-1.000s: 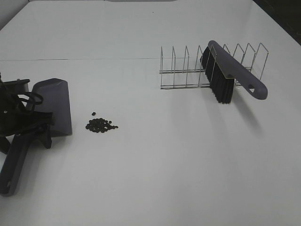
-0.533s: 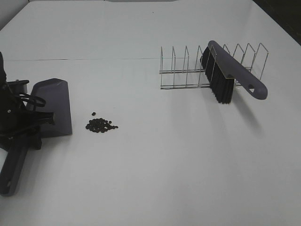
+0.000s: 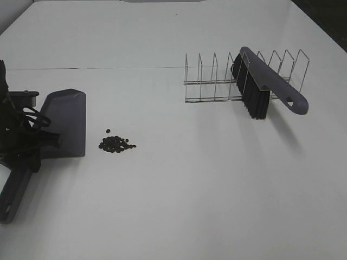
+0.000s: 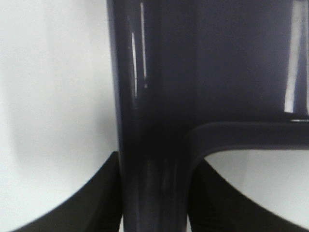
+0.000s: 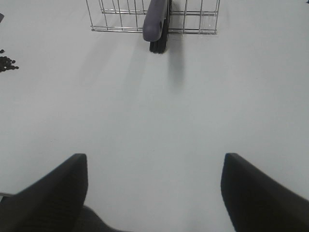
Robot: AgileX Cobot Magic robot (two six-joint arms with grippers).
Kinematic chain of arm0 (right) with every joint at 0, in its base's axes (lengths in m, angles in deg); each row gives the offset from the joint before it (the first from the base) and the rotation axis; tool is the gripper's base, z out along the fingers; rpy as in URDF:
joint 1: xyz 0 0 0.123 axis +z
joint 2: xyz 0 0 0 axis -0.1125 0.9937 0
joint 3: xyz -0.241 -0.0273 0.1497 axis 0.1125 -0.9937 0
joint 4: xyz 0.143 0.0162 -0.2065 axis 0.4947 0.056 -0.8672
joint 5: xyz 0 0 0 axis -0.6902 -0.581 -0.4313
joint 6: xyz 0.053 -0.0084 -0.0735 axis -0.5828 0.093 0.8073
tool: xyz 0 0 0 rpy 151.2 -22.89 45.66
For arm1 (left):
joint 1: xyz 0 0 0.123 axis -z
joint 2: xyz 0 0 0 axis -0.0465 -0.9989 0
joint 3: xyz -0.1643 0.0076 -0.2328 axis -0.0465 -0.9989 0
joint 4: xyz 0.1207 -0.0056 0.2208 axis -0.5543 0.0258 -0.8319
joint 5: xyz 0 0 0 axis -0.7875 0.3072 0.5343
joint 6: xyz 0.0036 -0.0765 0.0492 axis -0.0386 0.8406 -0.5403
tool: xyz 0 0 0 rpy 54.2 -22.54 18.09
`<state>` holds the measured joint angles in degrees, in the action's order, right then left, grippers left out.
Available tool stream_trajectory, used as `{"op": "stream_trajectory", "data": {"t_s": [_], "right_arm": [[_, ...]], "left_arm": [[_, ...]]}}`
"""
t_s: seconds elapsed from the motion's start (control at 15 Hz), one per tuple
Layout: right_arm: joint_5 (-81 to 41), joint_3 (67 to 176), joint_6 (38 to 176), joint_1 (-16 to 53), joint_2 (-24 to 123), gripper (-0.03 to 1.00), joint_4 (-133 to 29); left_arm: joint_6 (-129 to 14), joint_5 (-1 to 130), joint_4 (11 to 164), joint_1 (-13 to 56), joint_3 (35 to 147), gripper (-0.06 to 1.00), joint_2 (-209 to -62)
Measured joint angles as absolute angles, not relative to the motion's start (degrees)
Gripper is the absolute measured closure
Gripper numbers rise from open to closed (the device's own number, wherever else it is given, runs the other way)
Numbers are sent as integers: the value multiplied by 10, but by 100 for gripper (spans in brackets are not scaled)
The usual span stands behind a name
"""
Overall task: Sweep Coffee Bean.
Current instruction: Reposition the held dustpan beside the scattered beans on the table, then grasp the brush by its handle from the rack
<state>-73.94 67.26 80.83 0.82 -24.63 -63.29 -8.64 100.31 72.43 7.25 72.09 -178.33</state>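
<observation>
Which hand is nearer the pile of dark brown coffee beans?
Left. The left hand grips the grey plastic dustpan beside the coffee beans; the right hand hangs open over the white table, far from them.

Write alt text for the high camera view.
The left gripper is shut on the handle of a grey dustpan on a white table, coffee beans piled just off its lip. Farther right, a brush rests in a wire rack.

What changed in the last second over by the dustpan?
The left gripper closed on the handle of the dustpan, and the pan swung slightly toward the coffee beans. The beans, the brush in the wire rack and the open right gripper stayed put.
</observation>
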Motion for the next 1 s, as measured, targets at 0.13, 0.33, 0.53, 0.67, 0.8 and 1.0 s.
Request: {"op": "stream_trajectory", "data": {"t_s": [0.13,0.33,0.53,0.67,0.8,1.0], "right_arm": [[-739,673,808,8,-246,24,-633],[-739,673,808,8,-246,24,-633],[-742,701,791,8,-211,24,-633],[-742,740,787,8,-154,24,-633],[-743,803,787,8,-62,24,-633],[-742,893,787,8,52,24,-633]], "left_arm": [[-88,1006,702,72,721,60,-1783],[-101,1011,688,77,721,60,-1782],[-114,1019,677,104,711,60,-1774],[-114,1022,677,108,710,60,-1774],[-114,1023,677,108,710,60,-1773],[-114,1023,677,109,710,60,-1773]]}}
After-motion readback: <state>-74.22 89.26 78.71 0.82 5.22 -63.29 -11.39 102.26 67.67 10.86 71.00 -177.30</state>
